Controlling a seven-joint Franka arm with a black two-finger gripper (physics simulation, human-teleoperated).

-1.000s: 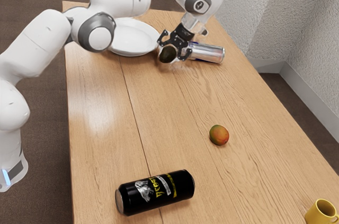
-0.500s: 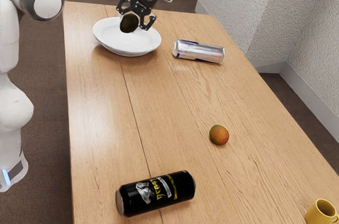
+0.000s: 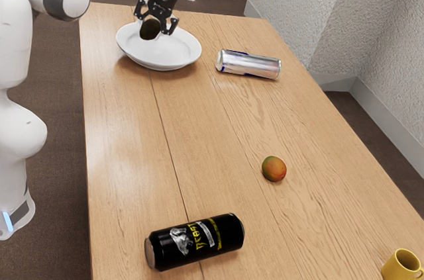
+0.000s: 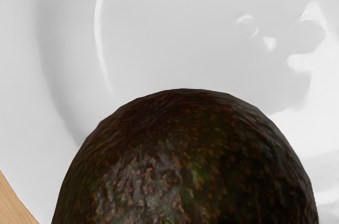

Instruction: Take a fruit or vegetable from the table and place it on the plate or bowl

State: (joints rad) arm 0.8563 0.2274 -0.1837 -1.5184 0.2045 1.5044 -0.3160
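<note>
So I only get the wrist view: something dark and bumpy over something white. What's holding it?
Observer: The black tool is shut on that avocado from two sides.
Visitor: And the white thing?
Observer: A bowl at the wooden table's far end.
Visitor: Anything else there?
Observer: A silver can lying beside the bowl; nearer, a mango, a black can on its side and a yellow mug.
</note>
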